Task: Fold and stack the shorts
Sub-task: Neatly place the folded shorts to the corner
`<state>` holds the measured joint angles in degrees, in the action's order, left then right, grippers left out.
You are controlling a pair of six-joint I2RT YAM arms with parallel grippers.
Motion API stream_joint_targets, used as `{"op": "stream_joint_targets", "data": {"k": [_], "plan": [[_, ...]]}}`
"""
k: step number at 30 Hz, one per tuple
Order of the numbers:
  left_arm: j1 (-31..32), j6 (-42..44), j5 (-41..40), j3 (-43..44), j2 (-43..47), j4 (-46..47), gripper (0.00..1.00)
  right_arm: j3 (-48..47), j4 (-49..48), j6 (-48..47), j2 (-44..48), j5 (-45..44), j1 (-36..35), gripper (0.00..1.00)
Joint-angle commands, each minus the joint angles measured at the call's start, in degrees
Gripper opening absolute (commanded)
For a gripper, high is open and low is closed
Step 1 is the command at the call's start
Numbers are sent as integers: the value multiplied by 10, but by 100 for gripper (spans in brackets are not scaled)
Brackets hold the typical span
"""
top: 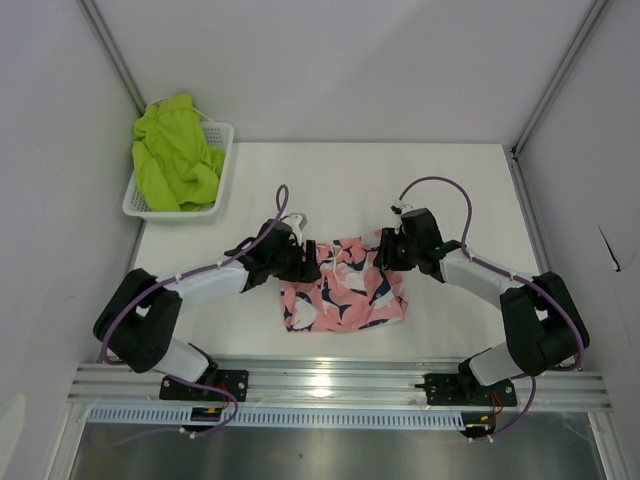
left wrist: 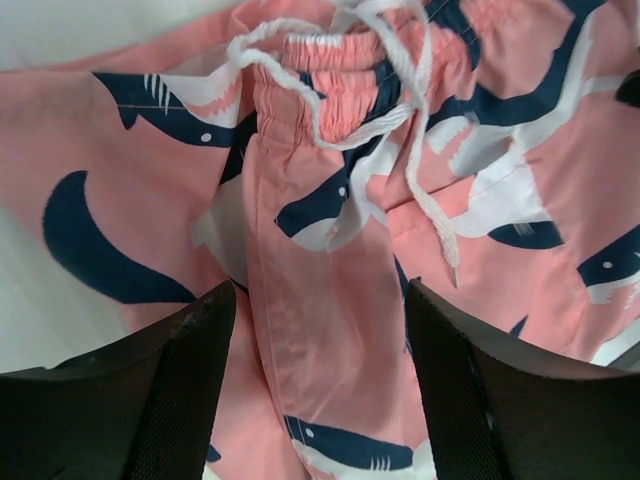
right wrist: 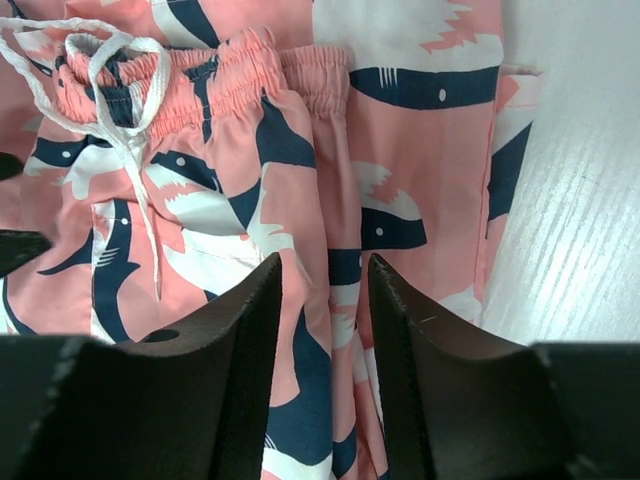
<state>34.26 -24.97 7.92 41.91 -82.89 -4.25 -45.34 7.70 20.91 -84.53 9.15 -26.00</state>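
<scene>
Nearest me, the aluminium rail [top: 330,380] carries both bases; the left arm [top: 190,285] and right arm [top: 495,280] reach inward over the white table [top: 460,190] toward each other; between them the pink shark-print shorts [top: 345,292] lie on the table, about midway across and toward the near edge, rumpled rather than flat. The left gripper [top: 310,262] sits at the far left corner of that cloth; in its wrist view the fingers [left wrist: 180,380] stand well apart, released, with a raised ridge of pink cloth running up between them, and I see no pinch on it; the elastic waistband [left wrist: 325,80] and the white drawstring [left wrist: 405,110] lie just beyond the tips. The right gripper [top: 385,251] sits at the far right corner of the same shorts; its wrist view shows the fingers [right wrist: 240,360] closer together, astride a fold of cloth that fills the gap between them; whether they are clenched on it I cannot tell; bare table shows to the right of the shorts' side seam there. Farthest off, at the far left corner of the table, the white mesh basket [top: 222,165] holds the lime green shorts [top: 172,160], bunched and heaped above its rim, well apart from both grippers.
</scene>
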Motion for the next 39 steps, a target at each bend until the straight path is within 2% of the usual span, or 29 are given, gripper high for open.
{"op": "stream_joint_targets", "data": {"k": [1, 7, 8, 12, 13, 15, 16, 19, 21, 22, 32, 33, 34, 35, 38, 39], "plan": [[4, 8, 24, 8, -28, 31, 71, -4, -29, -8, -7, 12, 5, 42], [5, 7, 11, 16, -54, 29, 49, -2, -36, -10, -19, 13, 5, 37], [5, 7, 3, 13, -53, 28, 41, -3, -35, -10, -21, 12, 5, 35], [5, 9, -5, 16, -45, 21, 33, -5, -37, -11, -32, 12, 7, 27], [5, 10, -6, 17, -43, 21, 32, -5, -38, -11, -34, 12, 8, 22], [5, 10, -8, 19, -42, 17, 24, -7, -37, -10, -39, 10, 8, 11], [5, 10, -7, 19, -41, 17, 22, -8, -34, -9, -41, 7, 9, 2], [5, 10, -12, 19, -40, 16, 12, -11, -26, -3, -42, -14, 13, 0], [5, 9, -20, 19, -39, 11, 1, -13, -23, 0, -45, -32, 17, 0], [5, 6, -25, 18, -36, 10, 0, -14, -21, 4, -45, -41, 21, 0], [4, -28, -103, -2, -20, -8, 0, -16, -19, 16, -60, -63, 31, 0], [4, -28, -102, -2, -22, -7, 2, -16, -20, 17, -60, -63, 31, 0], [4, -29, -102, -2, -24, -7, 7, -16, -21, 17, -60, -62, 31, 0], [4, -29, -98, 1, -24, -5, 25, -17, -22, 17, -60, -60, 31, 0], [4, -29, -87, -1, -17, 2, 48, -19, -19, 17, -56, -57, 31, 3], [4, -29, -88, -1, -14, 2, 53, -19, -17, 17, -54, -58, 31, 4]]}}
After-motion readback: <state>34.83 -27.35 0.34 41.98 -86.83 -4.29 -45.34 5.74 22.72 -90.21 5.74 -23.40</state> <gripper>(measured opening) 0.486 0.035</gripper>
